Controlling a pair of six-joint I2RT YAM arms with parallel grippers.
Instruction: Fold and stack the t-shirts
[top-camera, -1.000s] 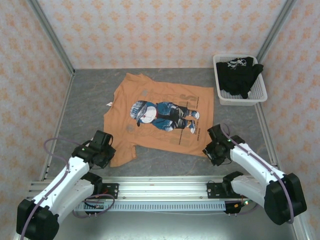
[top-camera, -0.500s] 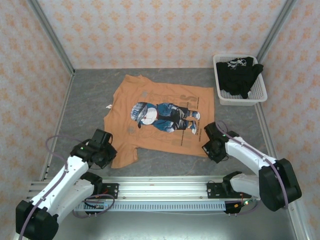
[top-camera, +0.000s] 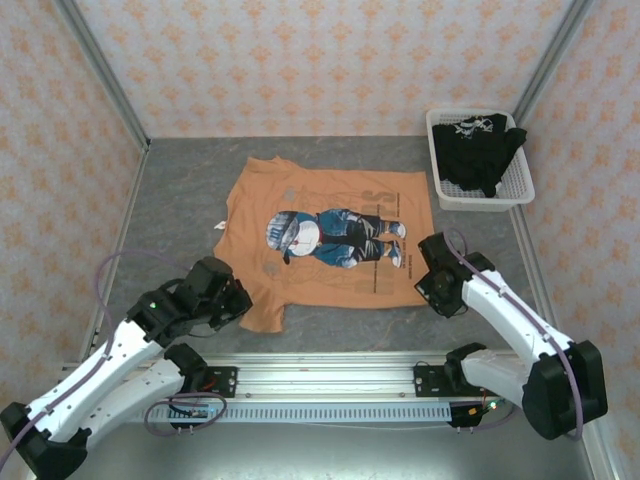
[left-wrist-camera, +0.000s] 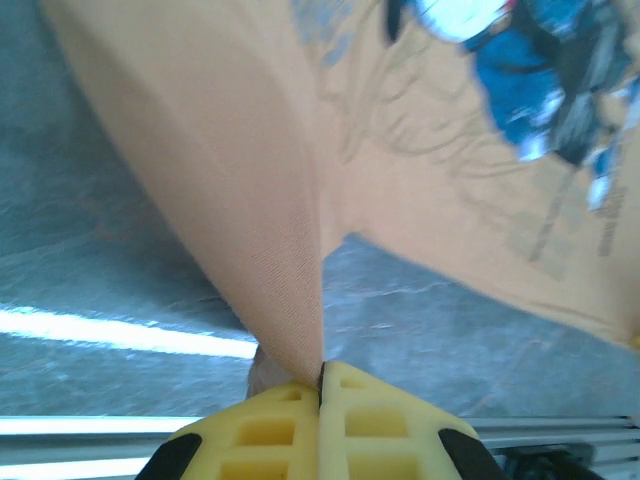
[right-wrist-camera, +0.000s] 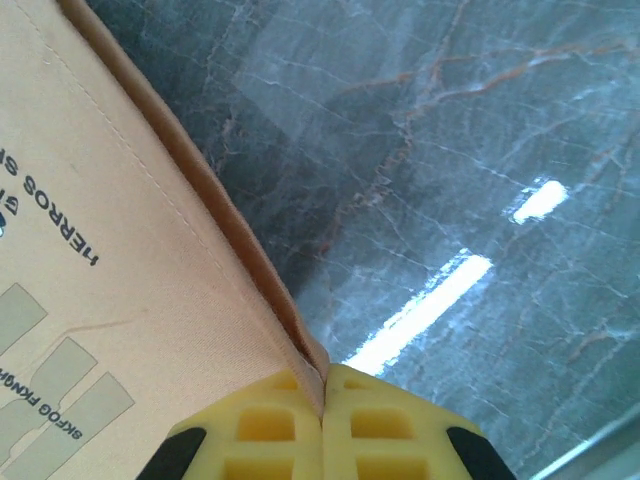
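**A:** What sits nearest the bases?

**B:** The left gripper (left-wrist-camera: 320, 388). Its yellow fingers (left-wrist-camera: 270, 425) are pressed tight together on a pinch of the orange t-shirt (top-camera: 330, 240) at its near left corner. In the left wrist view the cloth rises from that pinch in a taut fold.

**A:** And the other arm?

**B:** The right gripper (right-wrist-camera: 323, 388) is clamped the same way on the shirt's near right hem corner. The grey marble tabletop (right-wrist-camera: 450, 150) lies bare beside it.

**A:** Where does the shirt lie?

**B:** It is spread print-up across the middle of the table, between the two arms. The cartoon figure print (top-camera: 335, 232) lies sideways with its head toward the left.

**A:** Farther back?

**B:** The white mesh basket (top-camera: 517, 192) stands in the far right corner, near the orange shirt's far right edge. The black t-shirt (top-camera: 480, 150), with white print, is bunched inside it.
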